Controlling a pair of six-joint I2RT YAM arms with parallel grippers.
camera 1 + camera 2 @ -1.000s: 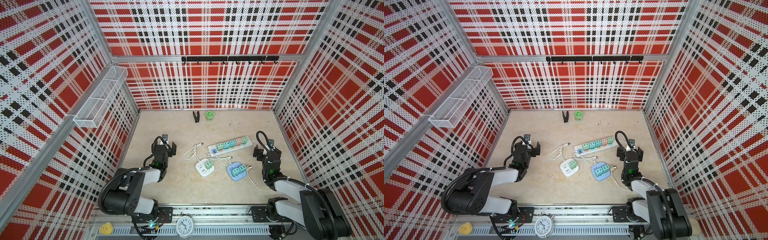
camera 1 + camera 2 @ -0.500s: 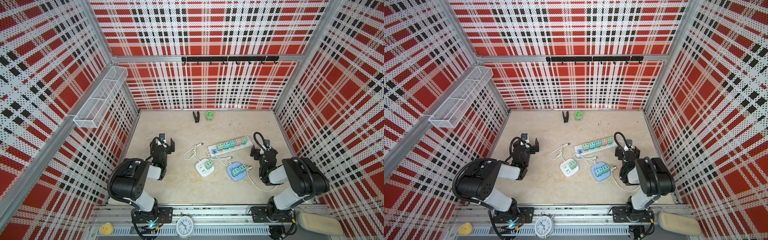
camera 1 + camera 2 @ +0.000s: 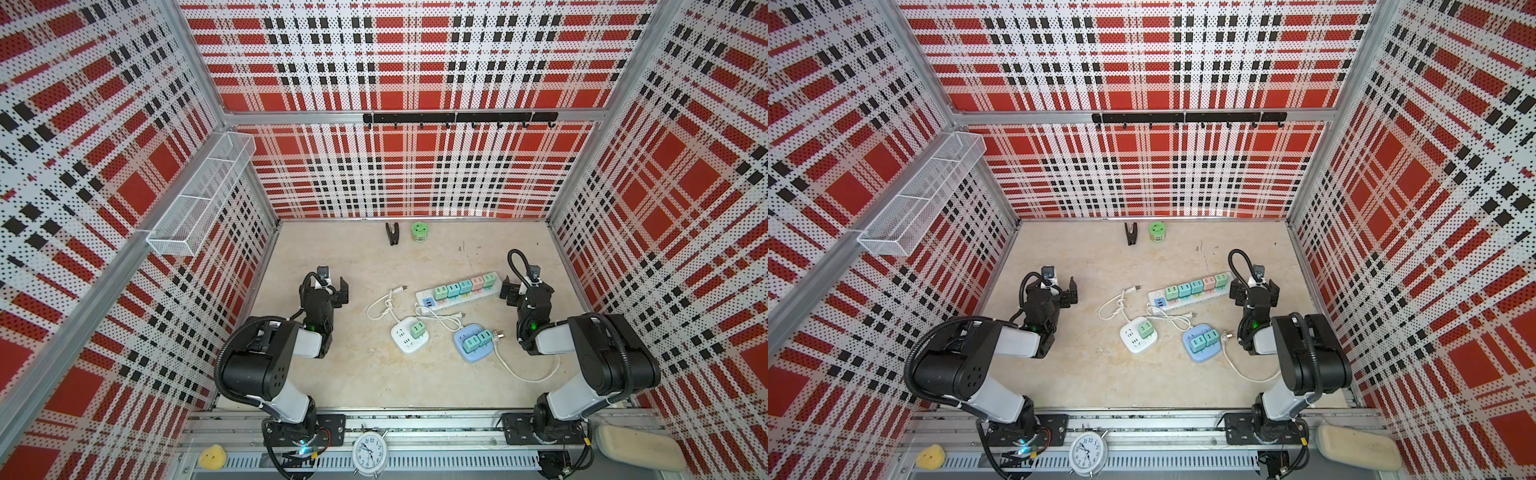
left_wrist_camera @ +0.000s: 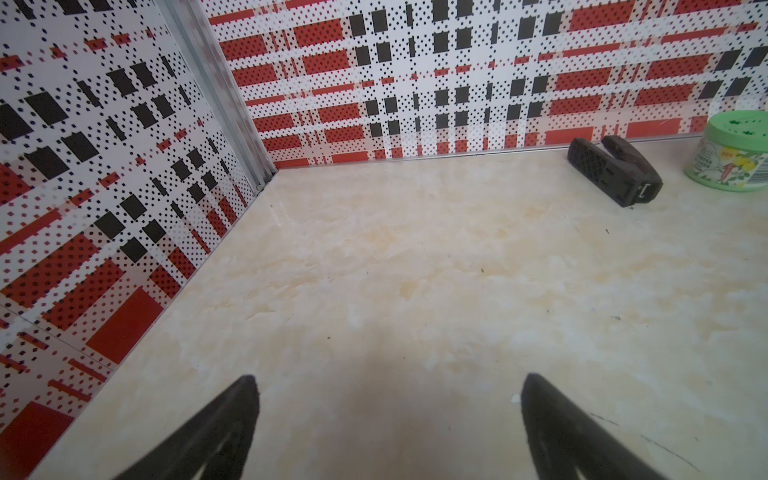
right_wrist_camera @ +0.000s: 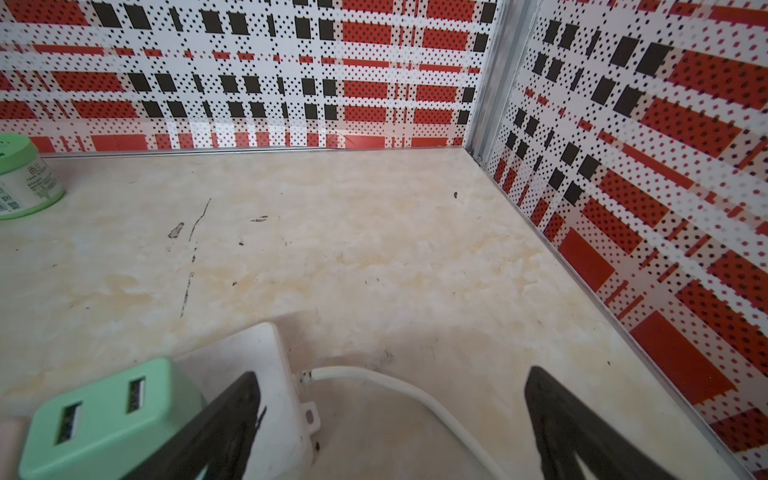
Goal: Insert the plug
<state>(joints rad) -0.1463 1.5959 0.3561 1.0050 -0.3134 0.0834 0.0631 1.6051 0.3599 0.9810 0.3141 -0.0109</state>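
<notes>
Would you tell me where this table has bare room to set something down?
Free: the near strip of beige tabletop before the white socket cube and blue socket block; both far corners beside the black clip and green jar. Crowded: centre, around the long white power strip and cables.

**Loose plug lay free beside the strip**

The small white two-pin plug (image 3: 400, 288) on its thin white cable (image 3: 376, 309) lay flat on the beige desk (image 3: 353, 374). It sat uninserted, near the long white power strip's (image 3: 465, 300) left end.

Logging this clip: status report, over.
Both open, empty: left pincer, right pincer. Unplugged on tabletop: loose white cable plug, beside long white power strip. Below right pincer: strip's white cord.
</notes>
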